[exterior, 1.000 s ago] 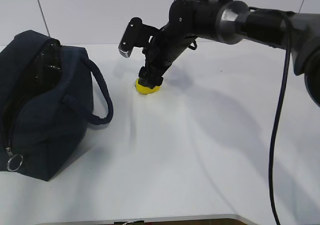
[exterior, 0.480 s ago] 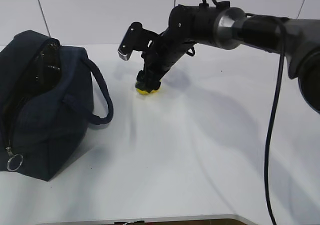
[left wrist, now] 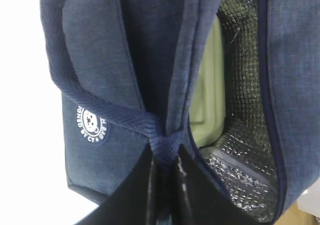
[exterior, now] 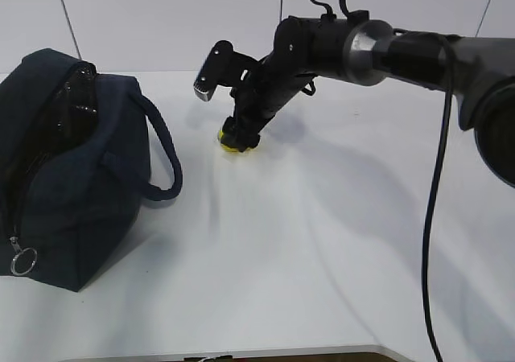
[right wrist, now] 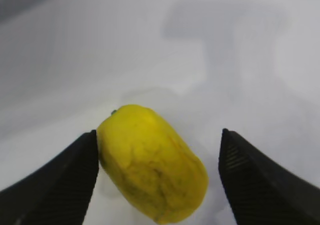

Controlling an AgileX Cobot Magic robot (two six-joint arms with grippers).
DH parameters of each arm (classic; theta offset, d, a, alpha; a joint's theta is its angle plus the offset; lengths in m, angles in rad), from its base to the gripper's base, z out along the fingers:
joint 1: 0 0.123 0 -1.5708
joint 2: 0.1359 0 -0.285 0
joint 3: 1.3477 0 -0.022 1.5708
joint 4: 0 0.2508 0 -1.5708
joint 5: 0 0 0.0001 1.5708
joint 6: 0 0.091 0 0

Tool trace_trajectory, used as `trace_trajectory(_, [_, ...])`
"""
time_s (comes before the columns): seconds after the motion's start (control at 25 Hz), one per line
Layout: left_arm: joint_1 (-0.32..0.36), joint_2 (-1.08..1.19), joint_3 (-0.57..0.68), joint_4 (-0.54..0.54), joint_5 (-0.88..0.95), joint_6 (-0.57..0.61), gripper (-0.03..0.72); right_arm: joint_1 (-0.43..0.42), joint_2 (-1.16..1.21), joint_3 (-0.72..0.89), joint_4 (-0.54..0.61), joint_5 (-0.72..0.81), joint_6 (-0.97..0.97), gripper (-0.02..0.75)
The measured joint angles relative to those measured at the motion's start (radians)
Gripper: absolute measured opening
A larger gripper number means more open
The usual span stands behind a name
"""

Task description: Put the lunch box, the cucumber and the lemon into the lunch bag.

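The yellow lemon lies on the white table right of the lunch bag. My right gripper is open and stands down over it. In the right wrist view the lemon sits between the fingers of the gripper: the left finger touches it and the right finger stands apart. My left gripper is shut on the navy fabric at the bag's open edge; it does not show in the exterior view. The lunch box's pale green lid shows inside against the black mesh lining. The cucumber is out of view.
The bag's loop handle hangs toward the lemon. A metal ring pull hangs at the bag's near corner. The right arm's black cable drops along the right side. The table's front edge is near.
My right gripper has shifted slightly and settled lower round the lemon, so less of the lemon shows in the exterior view. The bag has not moved.
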Motion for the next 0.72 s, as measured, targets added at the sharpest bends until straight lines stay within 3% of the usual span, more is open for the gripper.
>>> trace_trajectory(0.72, [0.0,0.0,0.0,0.0,-0.003,0.0,0.0,-0.006,0.024,-0.002,0.042,-0.005,0.0,0.592])
